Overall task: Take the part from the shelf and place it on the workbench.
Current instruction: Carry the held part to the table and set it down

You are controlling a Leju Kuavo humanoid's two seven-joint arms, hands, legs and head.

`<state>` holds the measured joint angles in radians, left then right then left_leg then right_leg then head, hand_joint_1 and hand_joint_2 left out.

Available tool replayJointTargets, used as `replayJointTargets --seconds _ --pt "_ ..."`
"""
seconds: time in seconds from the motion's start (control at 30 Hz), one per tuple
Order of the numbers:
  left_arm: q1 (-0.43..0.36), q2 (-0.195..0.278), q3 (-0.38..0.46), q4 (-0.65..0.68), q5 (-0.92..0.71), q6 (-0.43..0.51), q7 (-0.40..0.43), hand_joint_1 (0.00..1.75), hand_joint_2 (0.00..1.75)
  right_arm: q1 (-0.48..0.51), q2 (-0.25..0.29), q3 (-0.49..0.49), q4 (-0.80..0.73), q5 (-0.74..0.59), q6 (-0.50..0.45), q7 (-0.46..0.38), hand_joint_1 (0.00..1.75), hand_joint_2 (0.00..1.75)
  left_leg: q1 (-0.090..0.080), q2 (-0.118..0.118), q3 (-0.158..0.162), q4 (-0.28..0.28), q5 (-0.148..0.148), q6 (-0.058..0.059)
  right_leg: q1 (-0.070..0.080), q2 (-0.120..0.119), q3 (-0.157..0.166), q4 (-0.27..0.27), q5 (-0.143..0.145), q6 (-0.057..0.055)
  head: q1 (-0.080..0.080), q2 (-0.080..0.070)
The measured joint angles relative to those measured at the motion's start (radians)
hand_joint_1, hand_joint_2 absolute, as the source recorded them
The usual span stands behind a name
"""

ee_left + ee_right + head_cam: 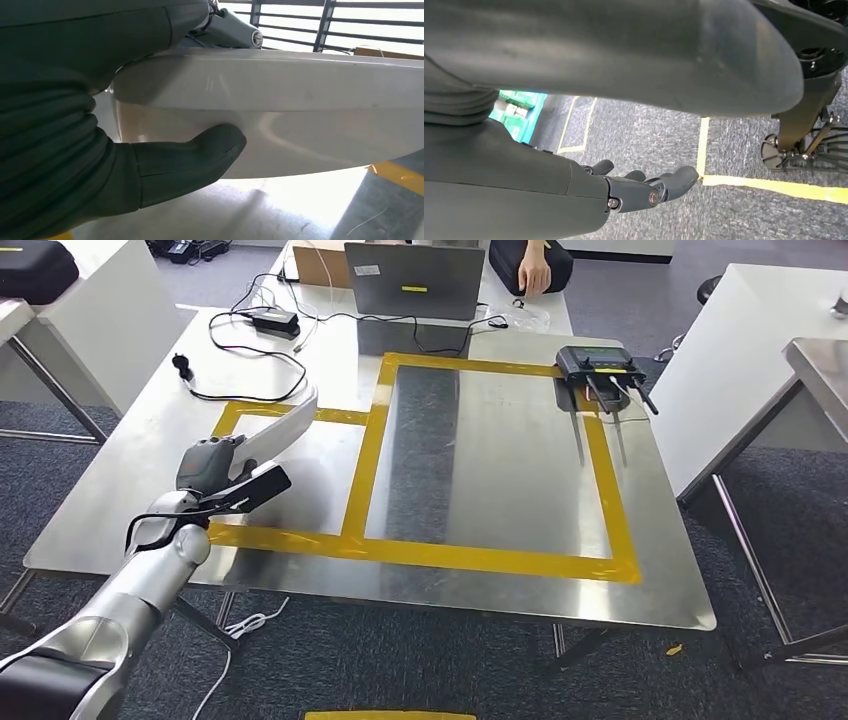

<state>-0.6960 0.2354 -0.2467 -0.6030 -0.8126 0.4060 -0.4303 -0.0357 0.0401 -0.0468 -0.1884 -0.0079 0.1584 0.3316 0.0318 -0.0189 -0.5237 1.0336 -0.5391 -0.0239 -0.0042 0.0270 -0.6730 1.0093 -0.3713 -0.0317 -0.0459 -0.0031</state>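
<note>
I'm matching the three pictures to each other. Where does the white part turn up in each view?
Head view: the white part is held in the left hand, over the table's left yellow-taped box.
Left wrist view: the part spans the picture, the thumb pressed under it.
Right wrist view: not in it.
Shared landmark: the yellow tape on the table, in the head and left wrist views.

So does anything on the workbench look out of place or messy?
Mildly: a black cable sprawls loose across the far left of the workbench, and a black device sits on the yellow tape. Nothing looks spilled or damaged.
</note>
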Motion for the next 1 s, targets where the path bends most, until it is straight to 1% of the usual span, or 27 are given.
replayJointTargets --seconds 0.1,0.13,0.17,0.3,0.4,0.53,0.67,0.73,0.8,0.87,1.0 --pt "-0.051 -0.021 -0.042 0.074 -0.020 0.035 0.002 1.75 1.75 0.000 -0.002 0.003 0.000 0.011 0.000 0.000 0.00 0.00 -0.002 0.000 0.000 0.000 -0.003 0.003 -0.004 -0.001 0.000 0.000 -0.005 0.032 0.000 0.000" --pt "-0.065 -0.028 -0.052 0.092 -0.022 0.041 -0.002 1.75 1.75 0.000 -0.002 0.004 0.000 0.013 0.000 0.000 0.00 0.00 -0.003 0.000 0.000 -0.001 -0.003 0.003 -0.004 -0.001 0.000 0.000 -0.006 0.039 0.000 0.000" --pt "-0.077 -0.034 -0.061 0.107 -0.024 0.045 -0.005 1.75 1.75 0.000 -0.002 0.004 0.000 0.015 0.000 0.000 0.00 0.00 -0.003 0.000 0.001 -0.001 -0.004 0.003 -0.005 -0.001 0.000 0.000 -0.007 0.043 0.000 0.000" --pt "-0.109 -0.054 -0.087 0.151 -0.025 0.052 -0.013 0.00 1.75 0.001 -0.002 0.005 0.000 0.018 0.000 0.000 0.00 0.00 -0.004 0.002 0.005 -0.009 -0.004 0.003 -0.005 0.000 0.000 0.000 -0.009 0.046 0.000 0.000" --pt "-0.126 -0.072 -0.102 0.173 -0.021 0.058 -0.009 0.00 1.75 0.001 -0.003 0.005 0.000 0.021 0.000 0.000 0.00 0.00 -0.004 0.002 0.008 -0.014 -0.003 0.001 -0.005 0.000 0.001 0.000 -0.010 0.046 0.000 0.000" --pt "-0.132 -0.091 -0.113 0.196 -0.009 0.043 0.008 0.00 0.00 0.001 -0.003 0.011 0.000 0.026 0.000 0.000 0.00 0.00 -0.004 0.003 0.007 -0.020 -0.002 -0.001 -0.006 0.000 0.002 0.000 -0.011 0.045 0.000 0.000" --pt "-0.132 -0.094 -0.127 0.211 -0.001 -0.003 0.029 0.00 0.00 0.003 -0.003 0.021 0.000 0.030 0.000 0.000 0.00 0.00 -0.004 0.004 0.010 -0.024 -0.001 -0.004 -0.005 0.000 0.002 0.000 -0.012 0.044 0.000 0.000" --pt "-0.126 -0.092 -0.133 0.214 0.017 -0.016 0.011 0.00 0.00 0.003 -0.003 0.024 0.000 0.032 0.000 0.000 0.00 0.00 -0.004 0.004 0.010 -0.026 0.000 -0.005 -0.006 0.000 0.002 0.001 -0.012 0.043 -0.001 0.000" --pt "-0.114 -0.087 -0.135 0.212 0.042 -0.016 -0.015 0.00 0.00 0.003 -0.003 0.026 0.000 0.034 0.000 0.000 0.00 0.00 -0.004 0.004 0.011 -0.027 0.000 -0.005 -0.006 0.000 0.002 0.001 -0.013 0.043 -0.001 0.000" --pt "-0.096 -0.079 -0.138 0.199 0.058 -0.006 -0.034 0.00 0.00 0.003 -0.003 0.028 0.000 0.035 0.000 0.000 0.00 0.00 -0.005 0.004 0.012 -0.026 -0.001 -0.004 -0.009 0.000 0.002 0.000 -0.013 0.043 -0.001 0.000" --pt "-0.059 -0.061 -0.171 0.138 0.078 0.014 -0.035 0.00 0.00 0.003 -0.003 0.028 0.000 0.034 0.000 0.000 0.00 0.00 -0.010 0.003 0.010 -0.022 -0.002 0.000 -0.015 -0.001 0.003 -0.001 -0.011 0.046 -0.001 0.000"
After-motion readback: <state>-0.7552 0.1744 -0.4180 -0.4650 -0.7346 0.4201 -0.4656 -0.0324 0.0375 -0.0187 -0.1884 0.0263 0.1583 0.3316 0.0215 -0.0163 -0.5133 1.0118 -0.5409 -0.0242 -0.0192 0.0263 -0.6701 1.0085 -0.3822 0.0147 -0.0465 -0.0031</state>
